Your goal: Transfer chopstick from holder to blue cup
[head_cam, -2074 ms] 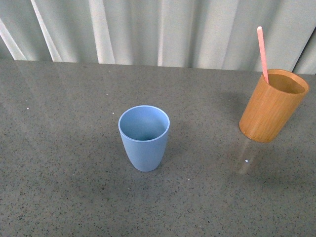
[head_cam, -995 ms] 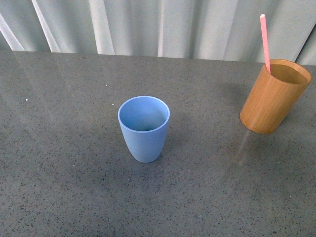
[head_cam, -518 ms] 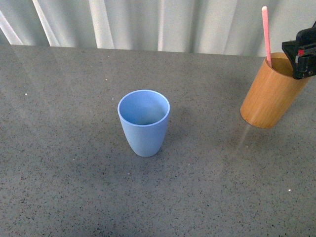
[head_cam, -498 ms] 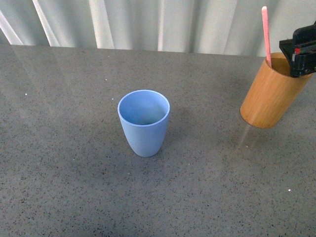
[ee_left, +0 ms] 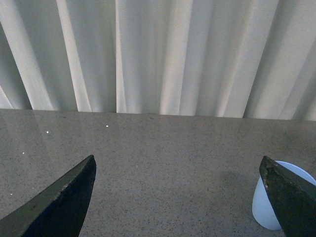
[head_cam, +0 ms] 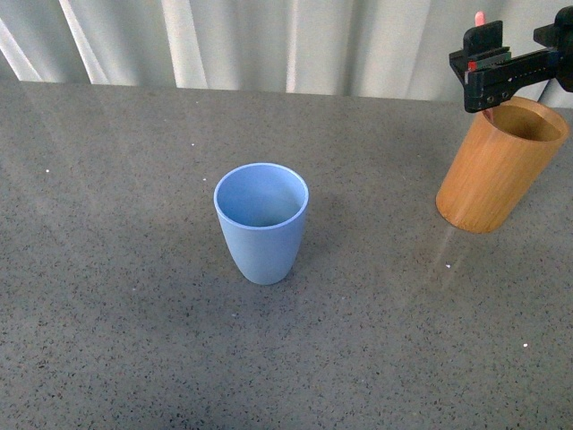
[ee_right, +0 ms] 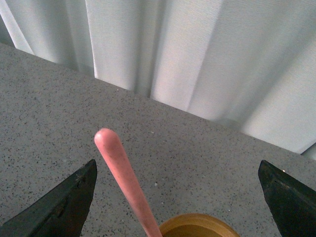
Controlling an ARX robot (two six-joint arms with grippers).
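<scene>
Above the holder (head_cam: 491, 175) rim, right pincer (ee_right: 177, 170) spread wide, straddling the chopstick (ee_right: 123, 183).

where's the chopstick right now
The chopstick stands in the holder at the table's far right in the front view, its top beside the open right claw.

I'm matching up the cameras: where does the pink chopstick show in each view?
Front view: top right, the chopstick mostly hidden behind the right gripper, above the holder.
Left wrist view: not in it.
Right wrist view: between the fingers, rising from the holder.
Shared landmark: the white curtain behind the table.
</scene>
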